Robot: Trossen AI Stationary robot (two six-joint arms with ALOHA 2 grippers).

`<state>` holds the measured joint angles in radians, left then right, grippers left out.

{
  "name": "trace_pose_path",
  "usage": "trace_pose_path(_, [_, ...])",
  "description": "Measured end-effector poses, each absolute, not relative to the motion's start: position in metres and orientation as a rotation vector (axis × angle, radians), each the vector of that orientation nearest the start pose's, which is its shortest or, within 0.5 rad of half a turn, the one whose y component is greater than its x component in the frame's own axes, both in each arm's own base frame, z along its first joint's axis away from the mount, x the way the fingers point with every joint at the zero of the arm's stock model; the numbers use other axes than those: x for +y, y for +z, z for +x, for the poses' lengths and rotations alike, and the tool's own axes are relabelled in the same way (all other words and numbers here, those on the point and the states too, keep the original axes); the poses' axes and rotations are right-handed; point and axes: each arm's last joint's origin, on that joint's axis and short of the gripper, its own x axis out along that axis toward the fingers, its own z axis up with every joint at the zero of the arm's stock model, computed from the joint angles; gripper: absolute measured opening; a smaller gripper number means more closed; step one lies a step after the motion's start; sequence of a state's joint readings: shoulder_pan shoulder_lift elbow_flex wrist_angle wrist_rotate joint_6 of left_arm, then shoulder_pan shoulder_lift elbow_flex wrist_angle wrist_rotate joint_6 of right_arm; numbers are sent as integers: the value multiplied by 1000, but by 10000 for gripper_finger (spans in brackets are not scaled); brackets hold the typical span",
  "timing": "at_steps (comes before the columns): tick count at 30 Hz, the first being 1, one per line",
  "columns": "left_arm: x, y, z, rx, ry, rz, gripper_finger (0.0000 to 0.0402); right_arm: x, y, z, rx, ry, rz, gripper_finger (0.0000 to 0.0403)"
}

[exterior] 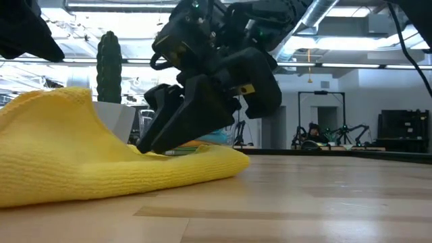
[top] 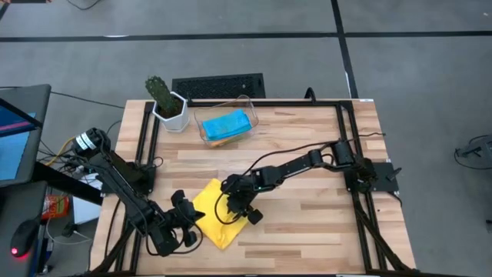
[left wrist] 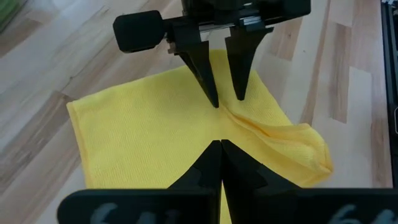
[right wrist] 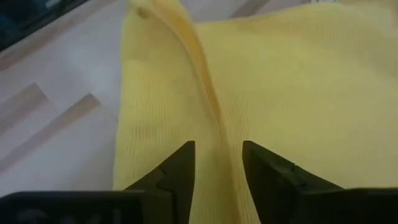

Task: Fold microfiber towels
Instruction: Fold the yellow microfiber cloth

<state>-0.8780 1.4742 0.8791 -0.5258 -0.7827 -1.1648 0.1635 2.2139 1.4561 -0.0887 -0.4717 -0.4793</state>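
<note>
yellow towel (top: pixel 217 218): soft, floppy microfiber, looked light and a bit grippy, not slippery. It lay rumpled on the tabletop (top: pixel 307 154) right under both tools, with a raised ridge running between the right tool's fingers.

where to grab, my take: pinch a corner or a free edge. Grab the middle and you'd likely just bunch it up. The fold ridge was the easiest bit to catch, but I reckon it would drag two layers along.

right tool (left wrist: pixel 225 98): fingertips parted a little, pointing down at the ridge and straddling it. The tips seemed to rest on the cloth, not clamping it, as far as I could tell.

left tool (left wrist: pixel 219 144): fingers pressed together above the towel's edge, opposite the right tool. It didn't look like it was pinching that edge, and honestly I couldn't see cloth between the tips.

other towels: a light blue towel (top: pixel 227 123) sat folded in the clear bin (top: pixel 250 111), well beyond the right tool, with an orange towel (top: pixel 217 141) peeking out under it.

count: towels I could see, four (one yellow, one blue, one orange, one green). The green one showed in the bin. Bins one, tools two, and one cactus pot (top: pixel 171 115) just beside the bin.
</note>
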Motion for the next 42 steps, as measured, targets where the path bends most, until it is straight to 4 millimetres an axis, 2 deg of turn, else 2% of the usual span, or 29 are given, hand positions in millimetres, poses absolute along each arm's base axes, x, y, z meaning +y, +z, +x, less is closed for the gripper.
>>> trace_pose_path(13, [-194,199,187,664,338,-278,0,87,113,446,725,764,-312,136])
trace_pose_path(27, [-194,199,187,664,341,-283,0,91,112,445,739,761,-350,11])
trace_pose_path(31, [-194,199,187,664,341,-283,0,91,118,448,765,723,-335,17])
trace_pose_path(38, [-194,199,188,664,341,-283,0,93,143,461,725,710,-357,11])
trace_pose_path(42, [-194,199,188,664,341,-283,0,93,145,463,695,718,-397,14])
